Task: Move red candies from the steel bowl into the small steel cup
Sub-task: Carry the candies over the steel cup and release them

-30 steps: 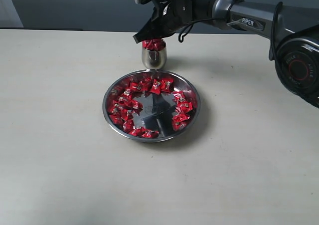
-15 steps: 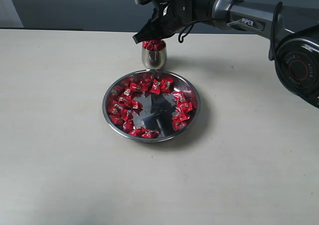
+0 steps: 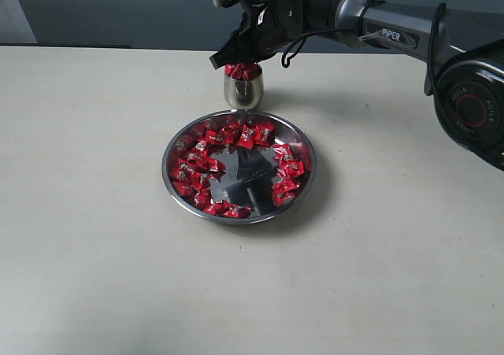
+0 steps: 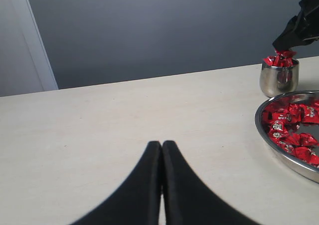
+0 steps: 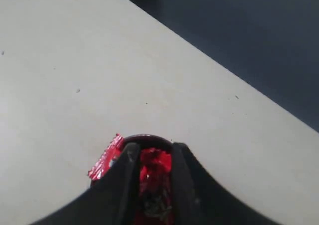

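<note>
The steel bowl (image 3: 166, 174) sits mid-table with red candies (image 3: 201, 162) ringed round its inside. Just behind it stands the small steel cup (image 3: 243, 95), heaped with red candies (image 3: 242, 72). My right gripper (image 3: 235, 59) hovers directly over the cup's mouth. In the right wrist view its jaws (image 5: 154, 147) stand apart, open, with the cup's candies (image 5: 155, 162) showing in the gap and one wrapper (image 5: 103, 160) hanging over the rim. My left gripper (image 4: 162, 144) is shut and empty, held well up over bare table, well to the side of the bowl (image 4: 264, 135) and cup (image 4: 279, 78).
The table's far edge runs close behind the cup, against a dark wall. The right arm (image 3: 394, 24) reaches in from the upper right above the tabletop.
The right gripper's jaws have parted above the cup. The arm has hardly shifted, and the bowl, the cup and the left gripper stay where they were.
</note>
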{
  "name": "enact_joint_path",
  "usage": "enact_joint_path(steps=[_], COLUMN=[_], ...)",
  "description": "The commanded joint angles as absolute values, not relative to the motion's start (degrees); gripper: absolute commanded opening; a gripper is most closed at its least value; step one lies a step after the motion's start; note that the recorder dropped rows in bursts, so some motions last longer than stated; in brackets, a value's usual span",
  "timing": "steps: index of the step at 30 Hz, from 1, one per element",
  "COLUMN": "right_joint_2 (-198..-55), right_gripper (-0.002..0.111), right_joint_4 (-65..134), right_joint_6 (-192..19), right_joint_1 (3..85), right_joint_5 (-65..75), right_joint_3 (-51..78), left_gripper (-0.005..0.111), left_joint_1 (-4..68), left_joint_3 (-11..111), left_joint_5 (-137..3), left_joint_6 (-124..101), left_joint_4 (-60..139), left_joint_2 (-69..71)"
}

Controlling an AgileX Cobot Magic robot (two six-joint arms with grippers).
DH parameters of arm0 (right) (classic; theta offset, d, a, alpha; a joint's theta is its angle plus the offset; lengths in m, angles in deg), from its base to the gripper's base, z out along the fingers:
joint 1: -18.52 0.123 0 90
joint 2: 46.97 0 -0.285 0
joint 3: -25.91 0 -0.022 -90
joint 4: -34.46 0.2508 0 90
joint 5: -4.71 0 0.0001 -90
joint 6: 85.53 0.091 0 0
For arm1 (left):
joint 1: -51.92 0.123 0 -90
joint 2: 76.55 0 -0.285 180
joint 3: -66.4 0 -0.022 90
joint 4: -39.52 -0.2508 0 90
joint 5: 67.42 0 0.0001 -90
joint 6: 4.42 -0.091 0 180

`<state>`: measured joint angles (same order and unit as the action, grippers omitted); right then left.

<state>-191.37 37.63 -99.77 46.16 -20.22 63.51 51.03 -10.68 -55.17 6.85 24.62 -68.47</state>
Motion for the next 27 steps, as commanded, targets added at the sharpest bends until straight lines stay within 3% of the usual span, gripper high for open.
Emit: enact_joint_path(steps=[1, 27], right_joint_2=[-191.1, -187.6], right_gripper=[0.023, 0.023], right_joint_4=[37.6, 37.4], right_joint_6=[-99.9, -99.9], right_joint_1=[46.0, 46.0], right_joint_5=[-19.6, -18.7], right_joint_3=[64.5, 64.5], left_gripper=[0.0, 0.0], left_joint_1=[50.7, 50.7], left_joint_3=[-10.8, -10.8], left_joint_5=[-55.5, -55.5], left_joint_6=[7.1, 7.1], left_joint_4=[24.9, 24.9], left_joint_2=[-68.8, -68.8])
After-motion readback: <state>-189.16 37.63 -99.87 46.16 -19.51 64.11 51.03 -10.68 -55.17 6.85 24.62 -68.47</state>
